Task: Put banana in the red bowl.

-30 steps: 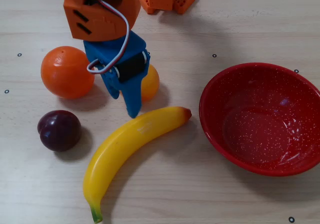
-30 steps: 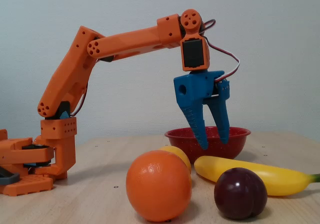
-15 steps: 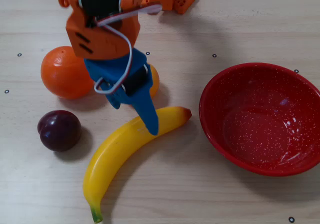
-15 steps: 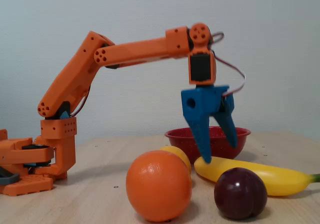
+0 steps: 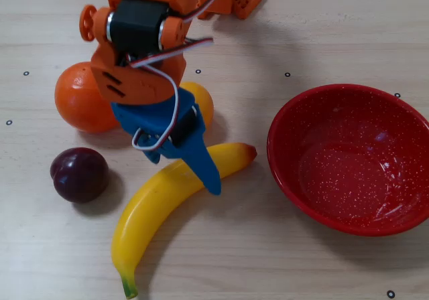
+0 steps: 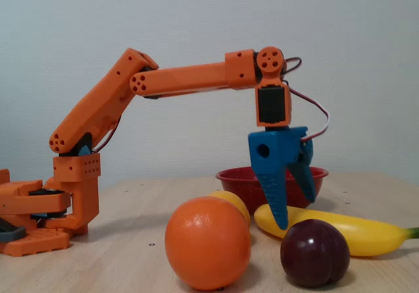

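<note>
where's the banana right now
In the overhead view the banana lies on the table left of the red bowl, its reddish tip nearest the bowl, the plum to its left and the open gripper above its middle.

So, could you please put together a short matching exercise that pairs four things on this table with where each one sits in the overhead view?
Things:
1. long curved yellow plastic banana
2. wide glossy red speckled bowl
3. dark purple plum
4. open blue two-finger gripper

Places in the overhead view:
A. far right, empty
B. lower left, beside the banana's curve
C. straddling the banana's upper part
D. diagonal across the middle, reddish tip toward the bowl

Pairs: 1-D, 2-A, 3-B, 4-C
</note>
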Robot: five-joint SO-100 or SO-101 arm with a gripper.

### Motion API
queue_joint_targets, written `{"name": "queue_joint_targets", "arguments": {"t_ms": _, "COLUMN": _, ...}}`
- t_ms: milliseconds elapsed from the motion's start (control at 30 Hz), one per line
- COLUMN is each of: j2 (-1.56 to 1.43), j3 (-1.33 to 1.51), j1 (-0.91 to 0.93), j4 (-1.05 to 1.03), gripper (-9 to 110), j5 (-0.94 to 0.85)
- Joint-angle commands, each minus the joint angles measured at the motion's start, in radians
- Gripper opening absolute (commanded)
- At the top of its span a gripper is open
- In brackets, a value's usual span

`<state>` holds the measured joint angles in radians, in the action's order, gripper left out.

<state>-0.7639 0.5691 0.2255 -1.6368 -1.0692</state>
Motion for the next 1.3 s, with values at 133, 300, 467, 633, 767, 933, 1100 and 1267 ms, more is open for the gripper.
{"name": "queue_joint_targets", "arguments": {"t_ms": 133, "j2": -0.035, "j3": -0.106, "j1": 0.011, "j4": 0.032, "gripper": 41, "j5": -0.038}}
{"name": "queue_joint_targets", "arguments": {"t_ms": 300, "j2": -0.002, "j3": -0.135, "j1": 0.008, "j4": 0.025, "gripper": 41, "j5": -0.026}}
{"name": "queue_joint_targets", "arguments": {"t_ms": 467, "j2": 0.029, "j3": -0.163, "j1": -0.002, "j4": 0.008, "gripper": 41, "j5": 0.014}}
{"name": "queue_joint_targets", "arguments": {"t_ms": 633, "j2": 0.041, "j3": -0.163, "j1": -0.015, "j4": 0.031, "gripper": 41, "j5": 0.107}}
{"name": "queue_joint_targets", "arguments": {"t_ms": 767, "j2": 0.049, "j3": -0.156, "j1": -0.02, "j4": 0.028, "gripper": 41, "j5": 0.178}}
{"name": "queue_joint_targets", "arguments": {"t_ms": 933, "j2": 0.058, "j3": -0.14, "j1": -0.023, "j4": 0.041, "gripper": 40, "j5": 0.227}}
{"name": "queue_joint_targets", "arguments": {"t_ms": 1100, "j2": 0.074, "j3": -0.129, "j1": -0.031, "j4": 0.06, "gripper": 40, "j5": 0.241}}
{"name": "queue_joint_targets", "arguments": {"t_ms": 1267, "j2": 0.104, "j3": -0.132, "j1": -0.043, "j4": 0.084, "gripper": 40, "j5": 0.247}}
